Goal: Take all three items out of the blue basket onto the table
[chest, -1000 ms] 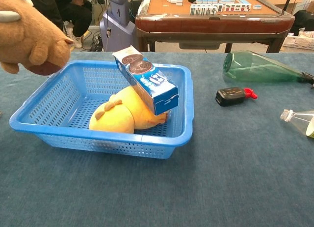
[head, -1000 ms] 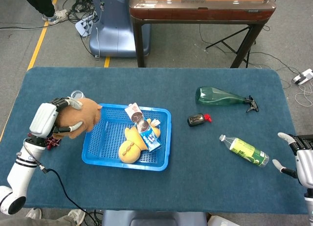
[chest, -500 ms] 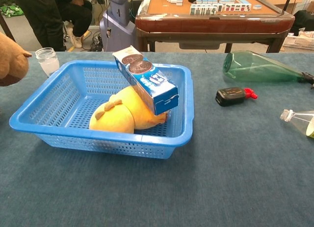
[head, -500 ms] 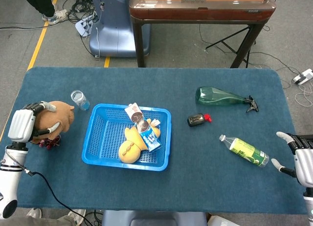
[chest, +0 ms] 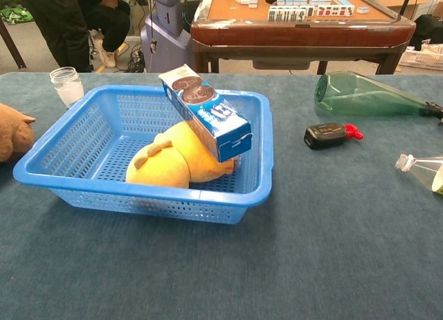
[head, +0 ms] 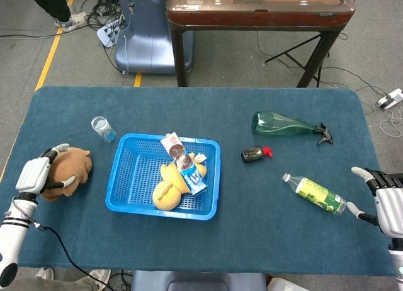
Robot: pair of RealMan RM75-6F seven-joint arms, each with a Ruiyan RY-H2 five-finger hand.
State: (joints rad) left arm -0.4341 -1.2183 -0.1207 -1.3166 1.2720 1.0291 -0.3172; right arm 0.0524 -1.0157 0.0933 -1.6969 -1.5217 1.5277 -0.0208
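The blue basket (head: 133, 172) (chest: 104, 129) stands left of the table's middle. In it lies a yellow plush toy (head: 166, 191) (chest: 165, 162), and a blue cookie box (head: 184, 164) (chest: 208, 113) leans tilted on top of it. A brown plush toy (head: 71, 169) (chest: 12, 131) sits on the table to the left of the basket. My left hand (head: 35, 176) holds it from the outer side, with fingers curled over and under it. At the table's right front edge my right hand (head: 381, 199) is open and holds nothing.
A small glass jar (head: 101, 127) (chest: 66, 85) stands behind the basket's left corner. On the right lie a green bottle (head: 284, 125) (chest: 360, 95), a black device (head: 253, 154) (chest: 325, 134) and a plastic bottle (head: 313, 194) (chest: 421, 169). A wooden table stands beyond.
My left hand carried the brown plush toy leftward away from the basket and lowered it onto the table. The right hand barely moved.
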